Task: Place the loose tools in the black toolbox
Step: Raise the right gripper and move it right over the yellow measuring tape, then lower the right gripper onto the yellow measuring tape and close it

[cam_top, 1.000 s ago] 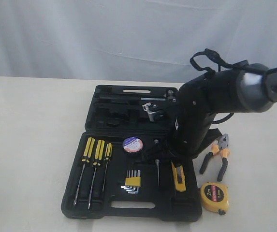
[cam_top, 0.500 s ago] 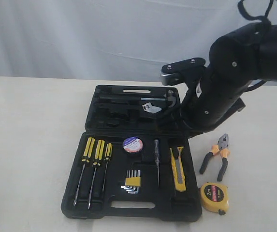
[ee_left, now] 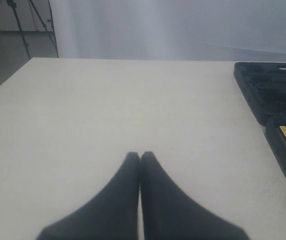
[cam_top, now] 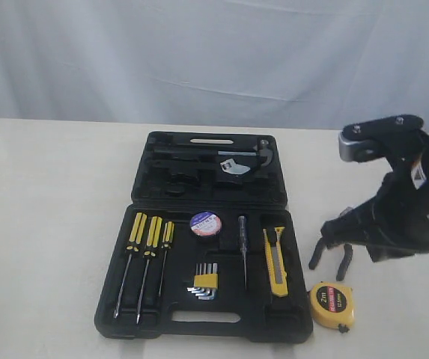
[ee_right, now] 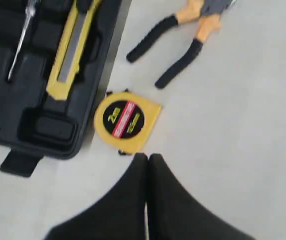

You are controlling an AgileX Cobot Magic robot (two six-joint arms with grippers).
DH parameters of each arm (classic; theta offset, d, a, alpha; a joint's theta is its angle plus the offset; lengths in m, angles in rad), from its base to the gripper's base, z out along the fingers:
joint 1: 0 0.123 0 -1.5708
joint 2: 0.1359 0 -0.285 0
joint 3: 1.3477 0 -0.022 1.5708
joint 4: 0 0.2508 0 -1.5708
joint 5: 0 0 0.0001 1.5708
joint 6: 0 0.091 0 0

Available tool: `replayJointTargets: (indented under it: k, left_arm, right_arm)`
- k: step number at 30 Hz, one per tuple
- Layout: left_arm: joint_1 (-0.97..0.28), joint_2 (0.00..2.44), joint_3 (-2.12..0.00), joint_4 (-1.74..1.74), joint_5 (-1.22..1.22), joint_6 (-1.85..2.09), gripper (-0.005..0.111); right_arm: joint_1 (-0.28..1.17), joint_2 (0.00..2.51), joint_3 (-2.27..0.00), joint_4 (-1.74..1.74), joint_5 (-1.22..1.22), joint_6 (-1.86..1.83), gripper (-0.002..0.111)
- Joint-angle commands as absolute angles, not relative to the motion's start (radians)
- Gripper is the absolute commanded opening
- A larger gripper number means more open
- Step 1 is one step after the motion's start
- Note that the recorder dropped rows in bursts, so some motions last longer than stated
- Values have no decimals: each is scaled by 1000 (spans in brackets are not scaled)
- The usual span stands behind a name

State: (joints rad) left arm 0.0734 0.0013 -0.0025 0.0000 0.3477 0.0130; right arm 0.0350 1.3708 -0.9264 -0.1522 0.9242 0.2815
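Observation:
The black toolbox [cam_top: 266, 325] lies open in the middle of the table. In its near half sit the black tape roll [cam_top: 205, 224] and the utility knife [cam_top: 275, 261]. On the table to its right lie the yellow tape measure [cam_top: 332, 304] and the pliers [cam_top: 343, 263]; my right arm hides the pliers' head, and only the black handle ends show. In the right wrist view my right gripper [ee_right: 147, 156] is shut and empty, just short of the tape measure [ee_right: 127, 120], with the pliers [ee_right: 182, 35] beyond. My left gripper [ee_left: 140, 154] is shut over bare table, left of the toolbox [ee_left: 272, 95].
Three yellow-handled screwdrivers [cam_top: 147, 250], a hex key set [cam_top: 205, 281] and a thin tester [cam_top: 242, 250] fill the toolbox's near half. A hammer and a wrench [cam_top: 236, 161] lie in the far half. A white curtain hangs behind the table.
My right arm has swung from above the toolbox's right side out to the right, over the pliers. The utility knife stays in its recess. The tools have not moved.

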Motion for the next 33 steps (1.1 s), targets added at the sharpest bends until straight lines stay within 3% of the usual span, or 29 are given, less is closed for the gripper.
replayJointTargets:
  k: [1,5,20,24,27,28,30,33]
  left_arm:
    - [69,0,0,0,342,7,0]
    - [69,0,0,0,342,7,0]
    - [69,0,0,0,342,7,0]
    - [69,0,0,0,342,7,0]
    - [69,0,0,0,342,7,0]
    - [69,0,0,0,342,7,0]
    - [69,0,0,0,342,7,0]
    - [69,0,0,0,342,7,0]
  right_arm:
    - [30,1349,-806,-103,877,320,-1]
    - [30,1351,-712,-103,671,361,0]
    - [30,1436,-712,-159,577,371,0]
    - [30,1459,-712,-159,575,388,21]
    - [30,1475,-712,-159,570,448,49]
    - [30,1490,-712,-159,560,456,64]
    - [30,1512,-712,-159,533,460,70]
    - [30,1538,-712,-159,490,485,69]
